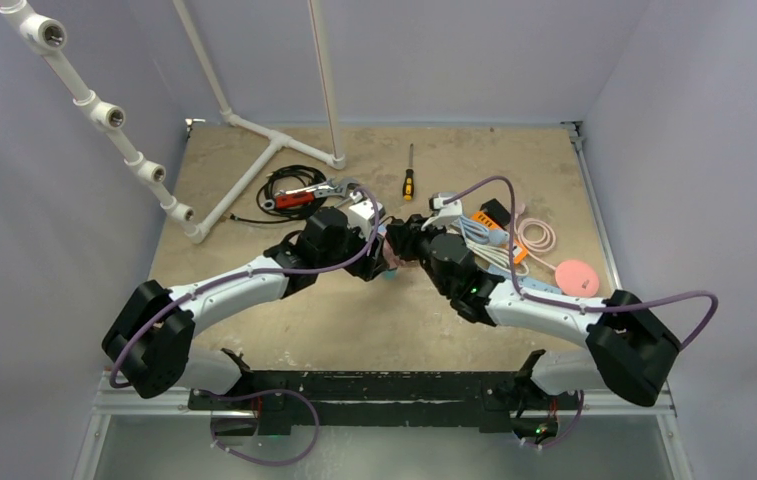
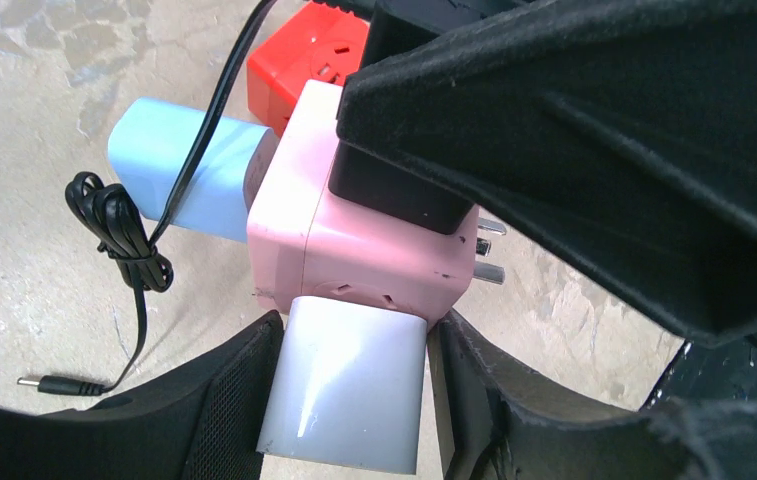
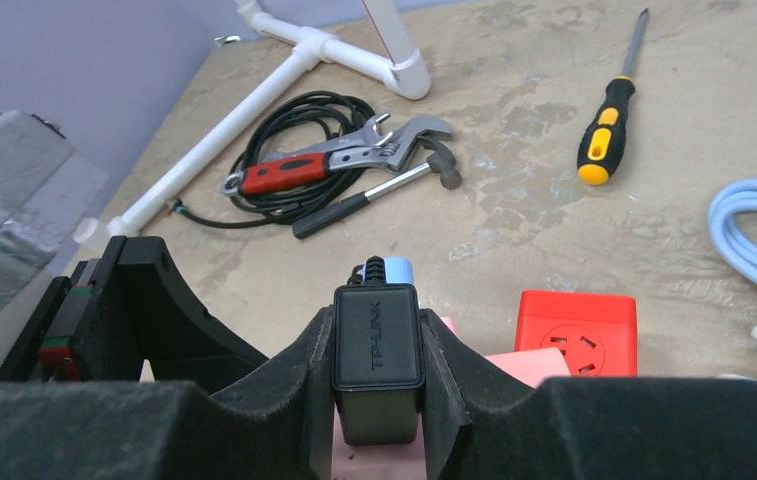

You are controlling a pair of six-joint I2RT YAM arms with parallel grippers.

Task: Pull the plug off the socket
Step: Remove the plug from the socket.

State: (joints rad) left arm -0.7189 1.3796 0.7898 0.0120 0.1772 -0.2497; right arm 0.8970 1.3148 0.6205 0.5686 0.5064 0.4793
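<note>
A pink socket cube (image 2: 354,250) is held above the table between both arms, small in the top view (image 1: 391,263). A white plug (image 2: 344,390) sits in its near face, a black TP-LINK plug (image 3: 377,345) in its top, and a blue plug (image 2: 174,170) in its far side. My left gripper (image 2: 354,330) is shut on the white plug, a finger on each side. My right gripper (image 3: 377,330) is shut on the black plug (image 2: 394,190), whose thin black cord (image 2: 114,230) trails onto the table. The two grippers meet at the cube (image 1: 379,252).
A red socket cube (image 3: 576,330) lies just behind the pink one. Farther back are a red-handled wrench (image 3: 334,160), a coil of black cable (image 3: 294,120), a yellow-and-black screwdriver (image 3: 604,130) and a white pipe frame (image 1: 254,180). Pale blue cable (image 3: 754,230) and a pink disc (image 1: 576,275) lie to the right.
</note>
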